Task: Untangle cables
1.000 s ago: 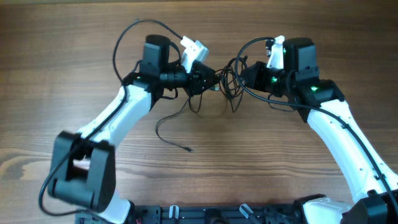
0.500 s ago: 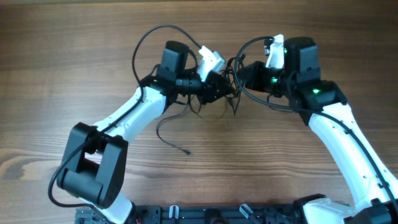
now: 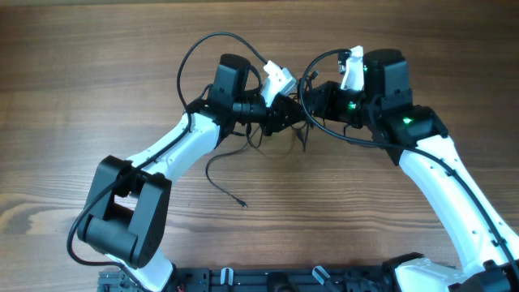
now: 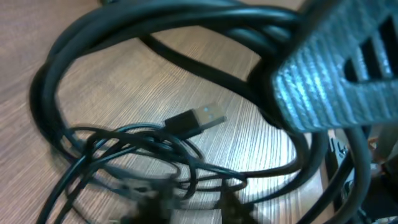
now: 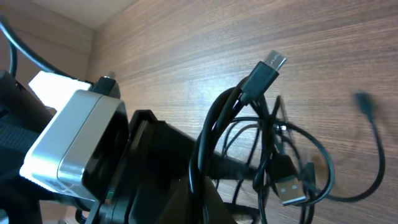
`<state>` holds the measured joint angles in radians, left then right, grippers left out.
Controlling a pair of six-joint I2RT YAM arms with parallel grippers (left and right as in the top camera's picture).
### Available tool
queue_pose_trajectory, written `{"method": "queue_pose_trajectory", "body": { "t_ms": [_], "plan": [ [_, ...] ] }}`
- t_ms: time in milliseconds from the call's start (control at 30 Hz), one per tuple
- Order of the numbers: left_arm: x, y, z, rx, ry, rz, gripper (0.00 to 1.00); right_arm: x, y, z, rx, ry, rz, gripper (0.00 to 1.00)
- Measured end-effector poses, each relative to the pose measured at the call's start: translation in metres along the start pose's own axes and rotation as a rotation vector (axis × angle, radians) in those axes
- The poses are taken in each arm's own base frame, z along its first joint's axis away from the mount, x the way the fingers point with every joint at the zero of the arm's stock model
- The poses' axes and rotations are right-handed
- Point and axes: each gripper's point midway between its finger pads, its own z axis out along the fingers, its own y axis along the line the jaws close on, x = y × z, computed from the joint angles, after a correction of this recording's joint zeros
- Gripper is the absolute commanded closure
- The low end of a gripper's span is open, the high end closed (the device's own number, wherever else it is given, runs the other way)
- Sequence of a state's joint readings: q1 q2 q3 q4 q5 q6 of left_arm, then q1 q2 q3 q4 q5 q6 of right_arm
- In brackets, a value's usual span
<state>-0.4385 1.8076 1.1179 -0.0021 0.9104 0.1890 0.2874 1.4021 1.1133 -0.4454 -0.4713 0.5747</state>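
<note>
From above, my left gripper [image 3: 285,122] is poking into the cables [image 3: 302,134] over the wooden table [image 3: 81,97]. My right gripper [image 3: 316,97] is sitting just beside it, closed tight on the same bunch. 1 thin cord [image 3: 220,174] is trailing away from the bunch and lying loose on the table toward my base. In my left wrist view, 1 grey finger pad [image 4: 336,68] is filling the top right corner, thin loops are showing over the wood below it, and 1 silver plug [image 4: 202,117] is pointing right. My left gripper is slightly open. In my right wrist view, the cables are standing up in front of my left gripper, with 1 small plug [image 5: 272,63] pointing up and 1 flat plug [image 5: 291,190] hanging low.
</note>
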Motion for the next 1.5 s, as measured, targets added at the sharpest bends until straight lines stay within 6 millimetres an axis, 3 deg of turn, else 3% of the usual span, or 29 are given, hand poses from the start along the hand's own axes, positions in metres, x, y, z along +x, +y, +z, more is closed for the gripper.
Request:
{"method": "queue_pose_trajectory", "body": {
  "t_ms": [233, 367, 567, 733, 800, 900, 967, 1000, 1100, 1200, 1500],
  "plan": [
    [-0.003, 0.010, -0.007, -0.028, -0.015, 0.004, 0.96, 0.000, 0.000, 0.000, -0.001, -0.001, 0.004, 0.96],
    [-0.005, 0.048, -0.043, -0.110, -0.063, -0.047, 0.96, -0.001, -0.001, 0.000, 0.005, -0.003, 0.005, 0.95],
    [-0.007, 0.067, -0.079, -0.110, -0.123, -0.112, 0.96, 0.006, -0.011, 0.001, 0.070, 0.008, 0.016, 0.96],
    [-0.006, 0.089, -0.110, -0.180, -0.158, -0.159, 0.96, 0.011, -0.042, -0.005, 0.233, 0.003, 0.047, 0.95],
    [-0.015, 0.088, -0.122, -0.202, -0.178, -0.150, 0.96, 0.013, -0.057, -0.010, 0.320, -0.005, 0.054, 0.95],
    [-0.031, 0.077, -0.134, -0.217, -0.202, -0.116, 0.96, 0.011, -0.066, -0.013, 0.368, -0.019, 0.046, 0.96],
    [-0.037, 0.071, -0.140, -0.224, -0.213, -0.104, 0.87, 0.010, -0.066, -0.013, 0.372, -0.024, 0.043, 0.95],
    [-0.038, 0.070, -0.141, -0.223, -0.213, -0.108, 0.77, 0.009, -0.066, -0.013, 0.370, -0.028, 0.039, 0.95],
    [-0.030, 0.067, -0.138, -0.212, -0.190, -0.163, 0.58, 0.002, -0.057, -0.010, 0.325, -0.049, 0.018, 0.95],
    [-0.028, 0.060, -0.129, -0.189, -0.171, -0.165, 0.51, 0.001, -0.051, -0.008, 0.293, -0.047, 0.014, 0.95],
    [-0.029, 0.006, -0.062, -0.066, -0.075, -0.042, 0.59, 0.004, -0.032, -0.004, 0.187, -0.016, 0.009, 0.95]
  ]
}}
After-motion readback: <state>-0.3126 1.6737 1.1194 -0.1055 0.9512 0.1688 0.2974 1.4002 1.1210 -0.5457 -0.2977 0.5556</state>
